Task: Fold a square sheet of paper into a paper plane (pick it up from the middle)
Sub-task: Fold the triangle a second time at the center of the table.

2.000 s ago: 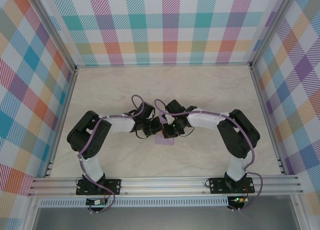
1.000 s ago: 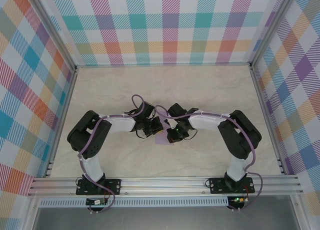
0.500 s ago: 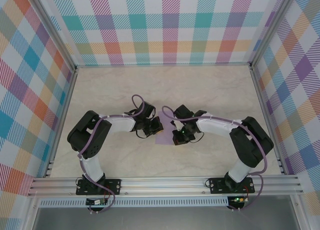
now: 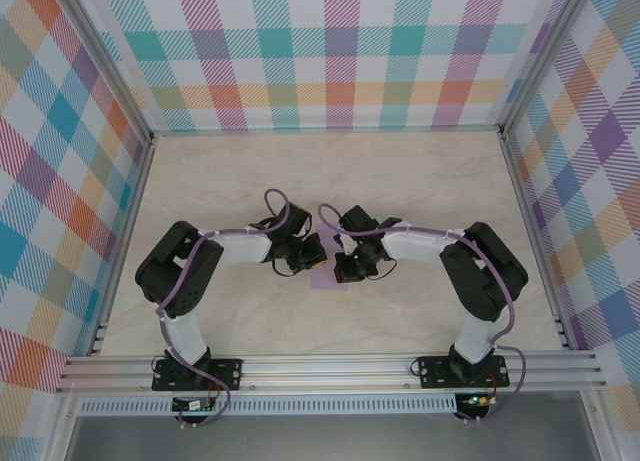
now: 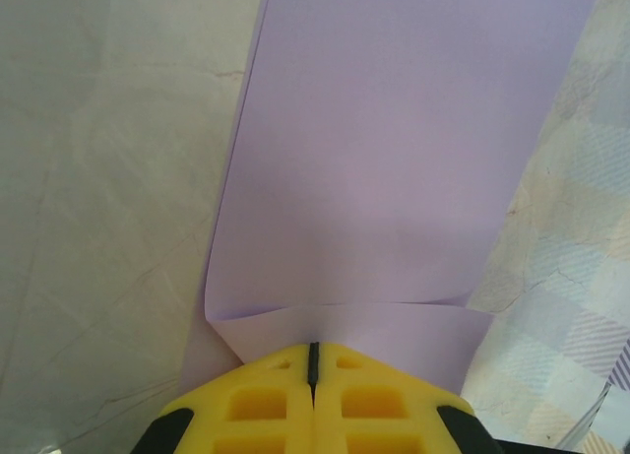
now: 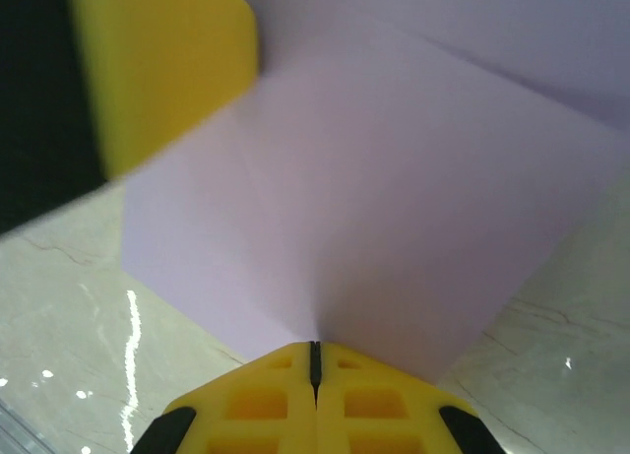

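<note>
Left gripper point(image 5: 313, 363) and right gripper point(image 6: 315, 360) both fully closed, tips on the square sheet of paper point(image 4: 323, 279) mid-frame on the surface point(image 4: 420, 181), no clear pinch; early fold only, nose and wings still to do.

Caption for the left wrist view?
Shut left gripper at the near edge of the creased lavender paper over the marbled table.

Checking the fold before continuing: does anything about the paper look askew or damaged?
No tear shows. By the left gripper, the paper has a lower flap jutting sideways past the upper layer, so the fold's edges look slightly misaligned.
</note>
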